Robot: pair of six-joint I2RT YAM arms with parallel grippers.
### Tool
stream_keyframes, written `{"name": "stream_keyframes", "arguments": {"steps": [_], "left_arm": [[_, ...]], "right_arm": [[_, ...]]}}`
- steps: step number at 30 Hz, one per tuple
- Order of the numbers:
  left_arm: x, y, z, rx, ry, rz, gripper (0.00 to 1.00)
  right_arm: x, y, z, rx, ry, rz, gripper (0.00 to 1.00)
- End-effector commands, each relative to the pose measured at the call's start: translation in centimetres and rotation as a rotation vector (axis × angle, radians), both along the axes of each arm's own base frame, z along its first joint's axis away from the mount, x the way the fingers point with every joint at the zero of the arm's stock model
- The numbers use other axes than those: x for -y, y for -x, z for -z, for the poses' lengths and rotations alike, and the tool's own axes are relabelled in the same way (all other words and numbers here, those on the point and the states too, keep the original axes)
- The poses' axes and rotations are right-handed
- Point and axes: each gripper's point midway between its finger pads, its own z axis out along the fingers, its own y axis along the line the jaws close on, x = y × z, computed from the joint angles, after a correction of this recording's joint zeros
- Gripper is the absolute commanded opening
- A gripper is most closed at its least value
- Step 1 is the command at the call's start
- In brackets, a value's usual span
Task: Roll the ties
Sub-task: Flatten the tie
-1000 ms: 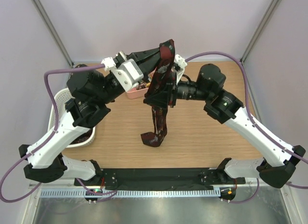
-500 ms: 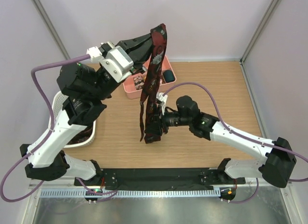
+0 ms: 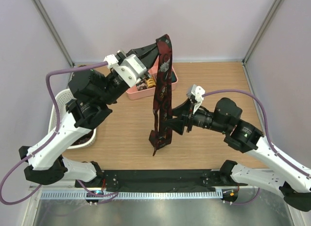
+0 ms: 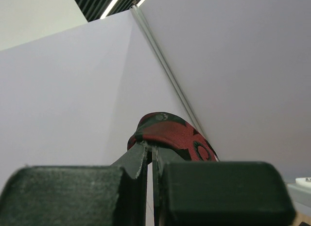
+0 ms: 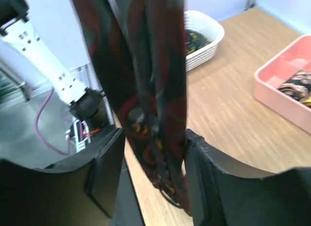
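Note:
A dark tie (image 3: 163, 90) with red and yellow prints hangs straight down from my left gripper (image 3: 158, 47), which is raised high over the table's back. In the left wrist view that gripper (image 4: 150, 150) is shut on the tie's folded top (image 4: 170, 136). The tie's lower end (image 3: 158, 141) hangs well above the wood. My right gripper (image 3: 171, 125) reaches in from the right at that lower part. Its jaws (image 5: 153, 148) stand open on either side of the hanging tie (image 5: 155, 109), and the right finger (image 5: 201, 172) is close against the cloth.
A pink divided tray (image 3: 172, 81) at the back holds rolled ties (image 3: 146, 83); it also shows in the right wrist view (image 5: 272, 70). A white mesh basket (image 3: 59, 100) with more ties stands at the left edge (image 5: 206, 39).
My right gripper has moved from about the tie's middle down to its lower part and its jaws have opened wider. The left gripper shifted a little, still holding the top.

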Motion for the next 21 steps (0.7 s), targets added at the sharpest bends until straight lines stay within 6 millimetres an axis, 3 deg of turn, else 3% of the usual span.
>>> {"name": "stream_keyframes", "arguments": {"steps": [1,5,11,16,21], "left_arm": [[-2.5,2.1,-3.0,0.056,0.088,0.031,0.0],[-3.0,3.2,-3.8,0.061,0.107,0.074,0.0],[-4.0,4.9,-5.6,0.06,0.16,0.145,0.0],[-4.0,5.0,-6.3,0.049,0.188,0.168,0.0],[-4.3,5.5,-7.8,0.016,0.231,0.21,0.0]], "right_arm": [[1.0,-1.8,-0.9,0.028,0.053,0.108,0.55],[0.8,-3.6,-1.6,0.028,0.062,0.182,0.22],[-0.6,-4.8,-2.0,0.04,0.068,0.181,0.18],[-2.2,-3.4,-2.8,0.048,0.031,0.061,0.19],[-2.1,-4.5,-2.3,0.074,0.056,0.1,0.19]]}}
